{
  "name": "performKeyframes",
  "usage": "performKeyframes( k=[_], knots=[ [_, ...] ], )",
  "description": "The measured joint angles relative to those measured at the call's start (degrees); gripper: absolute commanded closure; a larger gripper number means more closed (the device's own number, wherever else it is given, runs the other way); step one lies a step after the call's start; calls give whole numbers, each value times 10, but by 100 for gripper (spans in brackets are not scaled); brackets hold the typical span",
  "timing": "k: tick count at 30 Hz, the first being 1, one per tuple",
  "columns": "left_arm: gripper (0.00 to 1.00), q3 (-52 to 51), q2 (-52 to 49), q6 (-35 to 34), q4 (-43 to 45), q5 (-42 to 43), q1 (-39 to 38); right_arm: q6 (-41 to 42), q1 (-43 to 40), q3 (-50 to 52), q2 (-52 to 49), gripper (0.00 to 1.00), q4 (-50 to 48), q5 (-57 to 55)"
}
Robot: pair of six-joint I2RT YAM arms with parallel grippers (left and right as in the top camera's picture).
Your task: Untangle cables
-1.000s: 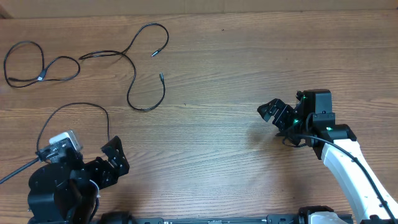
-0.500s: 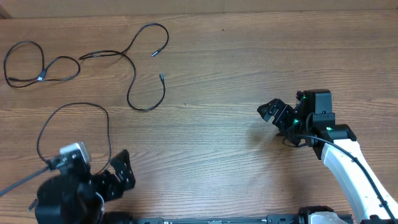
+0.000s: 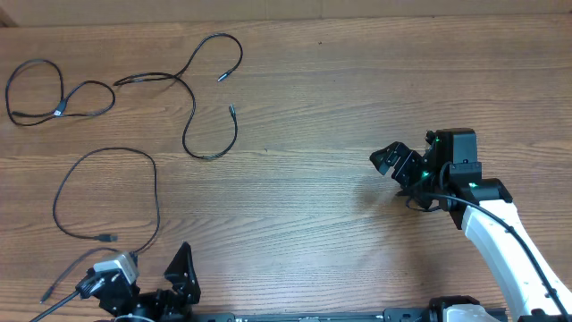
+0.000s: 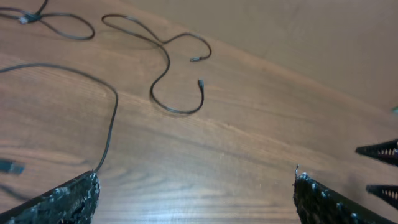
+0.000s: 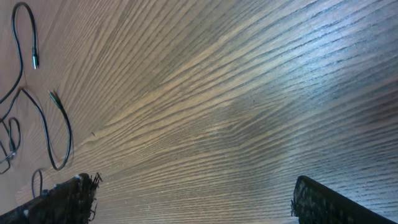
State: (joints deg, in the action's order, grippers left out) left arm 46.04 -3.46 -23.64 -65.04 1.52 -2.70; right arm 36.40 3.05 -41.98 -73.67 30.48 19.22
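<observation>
The left gripper [image 4: 196, 199] hovers high at the near-left edge of the desk [image 3: 313, 224], jaws spread wide with nothing between them. Just beyond it lies the near cable [image 3: 157, 197]. This strand runs away from the gripper toward the far edge, bends left into a broad open loop and comes back, so its long axis runs near to far. Its small plug [image 3: 107, 237] lies flat and points to the right.

Farther out is the winding cable [image 3: 210, 158], which snakes from a U-shaped bend up to a loop near the far edge. One tip [image 3: 231, 109] points toward the far edge, and the other [image 3: 219, 79] points down and to the left.

The far-left cable [image 3: 58, 112] stretches left to right in flat loops. I cannot tell whether it joins the winding one.

The right gripper [image 3: 393, 163] hovers over bare desk on the right with its jaws parted and empty, well apart from every cable.
</observation>
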Motion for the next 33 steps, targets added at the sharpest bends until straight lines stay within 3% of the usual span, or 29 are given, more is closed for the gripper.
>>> performKeyframes(
  k=[24, 33],
  knots=[
    [0, -329, 26, -2, 417, -39, 0, 0, 0, 0, 0, 0, 0, 0],
    [0, -410, 26, 30, 585, -39, 1, 0, 0, 0, 0, 0, 0, 0]
  ],
)
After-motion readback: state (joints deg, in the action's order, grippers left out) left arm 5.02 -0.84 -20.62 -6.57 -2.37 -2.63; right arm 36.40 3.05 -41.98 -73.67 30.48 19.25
